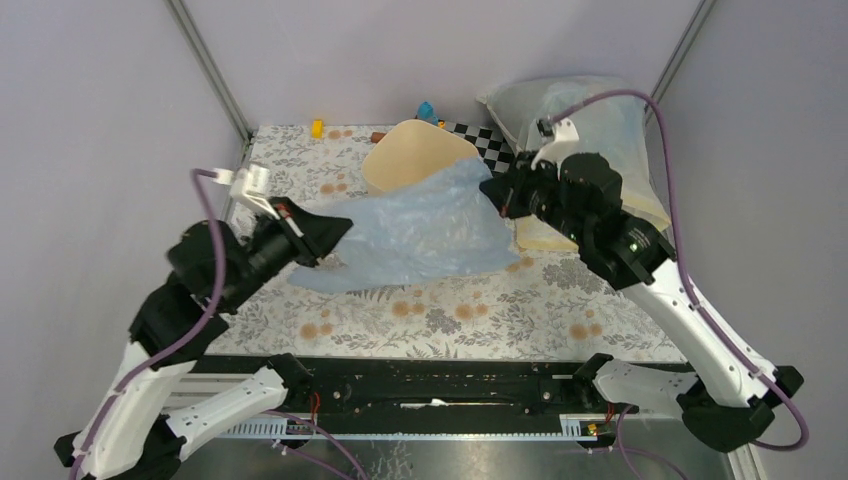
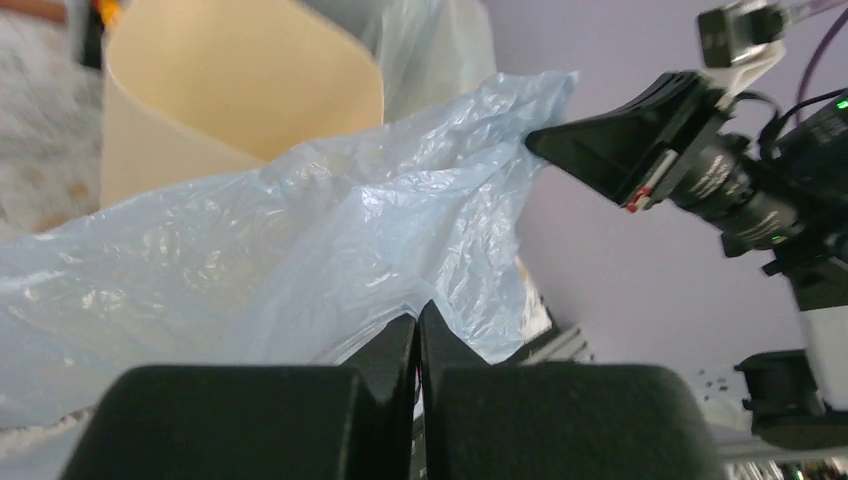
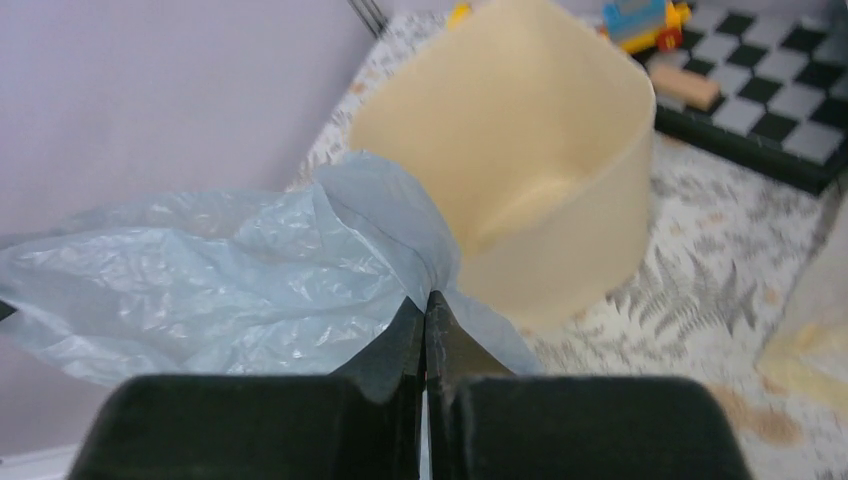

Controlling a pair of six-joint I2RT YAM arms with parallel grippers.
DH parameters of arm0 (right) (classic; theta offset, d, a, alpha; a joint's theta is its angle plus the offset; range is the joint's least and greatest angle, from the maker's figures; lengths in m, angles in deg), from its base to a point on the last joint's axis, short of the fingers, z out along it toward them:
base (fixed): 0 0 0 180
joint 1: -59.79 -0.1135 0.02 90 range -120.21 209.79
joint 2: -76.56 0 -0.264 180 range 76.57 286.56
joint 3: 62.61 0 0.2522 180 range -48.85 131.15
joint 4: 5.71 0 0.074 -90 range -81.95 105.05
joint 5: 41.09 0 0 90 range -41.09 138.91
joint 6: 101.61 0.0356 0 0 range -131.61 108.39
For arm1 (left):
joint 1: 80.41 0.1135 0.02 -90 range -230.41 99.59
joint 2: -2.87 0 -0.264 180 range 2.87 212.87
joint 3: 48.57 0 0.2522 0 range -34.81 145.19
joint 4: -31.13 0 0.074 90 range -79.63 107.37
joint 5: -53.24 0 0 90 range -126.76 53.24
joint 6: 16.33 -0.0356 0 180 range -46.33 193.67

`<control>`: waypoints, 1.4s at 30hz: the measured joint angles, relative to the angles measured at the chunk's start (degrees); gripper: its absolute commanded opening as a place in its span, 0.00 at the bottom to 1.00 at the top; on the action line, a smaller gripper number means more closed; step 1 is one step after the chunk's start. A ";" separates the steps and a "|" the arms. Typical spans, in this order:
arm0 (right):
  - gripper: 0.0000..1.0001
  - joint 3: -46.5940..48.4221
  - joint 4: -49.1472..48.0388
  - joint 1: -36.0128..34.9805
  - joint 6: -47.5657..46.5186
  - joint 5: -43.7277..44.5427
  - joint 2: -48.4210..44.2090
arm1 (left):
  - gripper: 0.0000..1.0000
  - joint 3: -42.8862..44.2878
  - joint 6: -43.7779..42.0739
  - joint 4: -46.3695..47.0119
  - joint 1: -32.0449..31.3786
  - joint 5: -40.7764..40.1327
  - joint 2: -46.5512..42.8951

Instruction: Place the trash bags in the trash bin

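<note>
At frame centre the bag [image 1: 420, 225] is stretched before the bin [image 1: 412, 152] — its ends clamped by left gripper [image 1: 340, 229] and right gripper [image 1: 493, 191].

The trash bag [image 1: 420, 230] is hanging stretched between the left gripper [image 1: 343, 227], which is pinching its left end, and the right gripper [image 1: 490, 191], which is pinching its right end, above the table [image 1: 480, 320] and just in front of the trash bin [image 1: 415, 155]. The bin is standing toward the back of the table, with a board [image 1: 487, 142] lying just to its right and small toys [image 1: 427, 109] sitting behind it. A big sack [image 1: 600, 125] is lying in the back right corner, behind the right gripper.
</note>
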 measured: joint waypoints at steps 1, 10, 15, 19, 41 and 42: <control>0.00 3.32 -0.15 0.00 -0.35 -0.09 2.10 | 0.00 3.72 -0.81 -1.11 0.00 -1.40 0.74; 0.00 26.10 -4.35 0.00 -2.73 1.46 20.52 | 0.00 27.30 -8.61 -4.68 0.00 -13.90 13.22; 0.00 36.65 -6.10 0.13 -5.11 3.52 30.99 | 0.00 37.27 -13.33 -4.35 0.00 -19.85 22.99; 0.00 39.76 -6.43 0.83 -6.08 4.52 36.13 | 0.00 40.11 -15.96 -2.75 0.00 -21.05 28.13; 0.56 34.34 7.63 2.99 -10.82 2.86 45.48 | 0.00 39.78 -18.73 4.83 2.08 -14.12 46.31; 0.58 36.00 8.35 3.02 -11.34 3.50 45.46 | 0.00 40.11 -18.75 4.94 2.16 -13.64 47.95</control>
